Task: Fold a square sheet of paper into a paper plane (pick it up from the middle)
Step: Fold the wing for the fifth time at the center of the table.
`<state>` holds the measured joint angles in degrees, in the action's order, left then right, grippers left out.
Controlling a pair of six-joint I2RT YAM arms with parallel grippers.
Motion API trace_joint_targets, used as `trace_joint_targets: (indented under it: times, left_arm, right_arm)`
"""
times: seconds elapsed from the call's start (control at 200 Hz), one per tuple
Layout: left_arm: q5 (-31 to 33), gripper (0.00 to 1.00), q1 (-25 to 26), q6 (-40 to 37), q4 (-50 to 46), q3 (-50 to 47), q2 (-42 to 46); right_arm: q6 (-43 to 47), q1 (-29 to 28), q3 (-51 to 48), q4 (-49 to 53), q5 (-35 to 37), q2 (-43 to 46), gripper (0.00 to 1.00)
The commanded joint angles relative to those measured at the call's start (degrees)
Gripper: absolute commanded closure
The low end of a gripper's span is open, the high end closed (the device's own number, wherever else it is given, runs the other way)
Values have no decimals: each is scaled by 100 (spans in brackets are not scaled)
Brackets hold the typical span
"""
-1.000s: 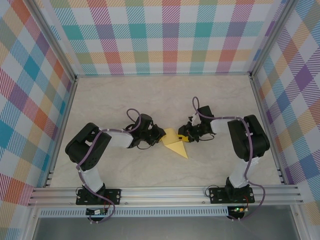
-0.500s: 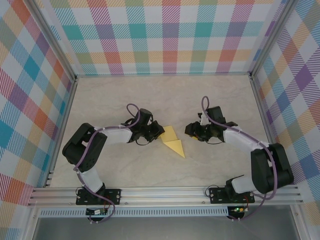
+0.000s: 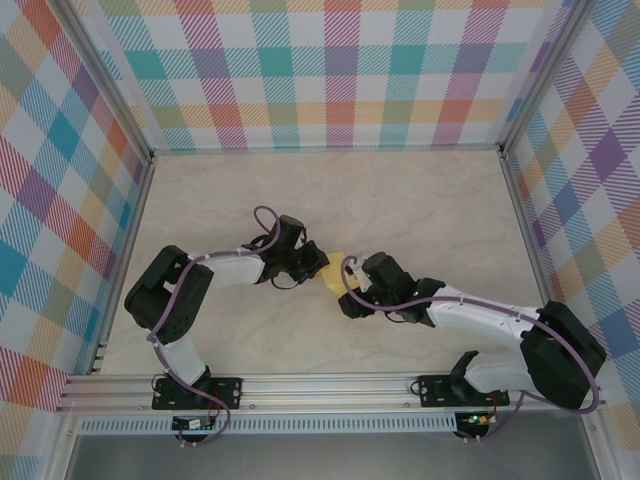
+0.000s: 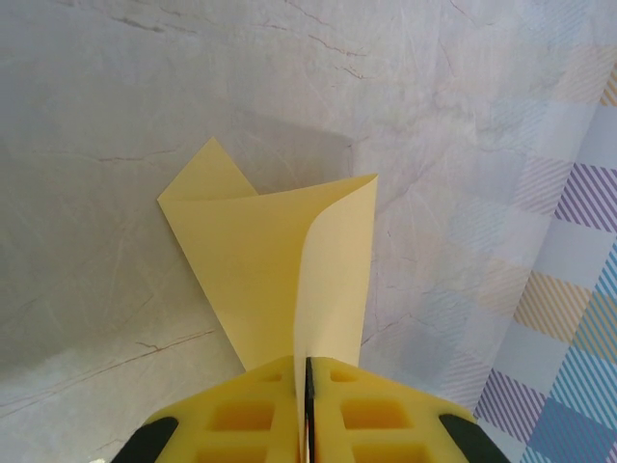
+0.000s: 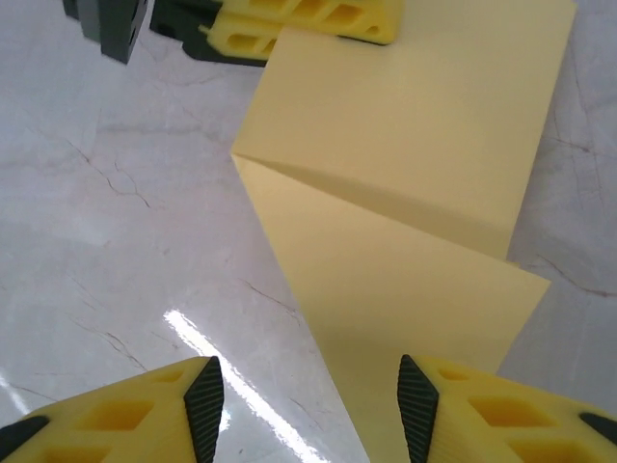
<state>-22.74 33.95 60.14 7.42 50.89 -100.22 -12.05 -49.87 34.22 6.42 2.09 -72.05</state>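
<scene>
**Sheet anchored at one edge, second claw poised over the free panel**

The square sheet of paper [image 4: 260, 251], yellow and already creased, is found near the middle of the table [image 4: 116, 116], between the two grippers. One edge is clamped by the left gripper [image 4: 307, 381], whose jaws are pressed together on the paper with no gap visible. From that pinch one layer is seen to curl upright while the rest lies flat, with a triangular corner projecting beyond it. This hold is judged to serve as an anchor, so that the sheet is not dragged when its opposite side is worked. The right gripper [image 5: 307, 400] is held low over the other end of the sheet. Its jaws are parted to a middling width and nothing is gripped between them. One jaw stands over bare table, the other over the lower panel of the paper, below a diagonal crease. This placement is judged to prepare a press or a grasp on that panel. No dart shape has yet been formed.
</scene>
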Motion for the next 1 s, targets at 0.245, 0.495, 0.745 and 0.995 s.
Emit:
trace_joint_targets:
  times: [0.245, 0.495, 0.745, 0.995]
  left_arm:
    - [-81, 90, -108, -98, -133, 129, 12]
    - [-90, 90, -108, -103, -171, 166, -17]
    - [-85, 90, -106, -108, -214, 202, -18]
    - [81, 82, -126, -128, -446, 193, 42]
  right_arm:
    - [1329, -845, -9, -841, 1906, -720, 46]
    - [1583, -921, 18, -1119, 2370, -1101, 52]
    - [1551, -932, 7, -1134, 2324, -1214, 63]
    - [1376, -934, 43, -1164, 2430, -1285, 80]
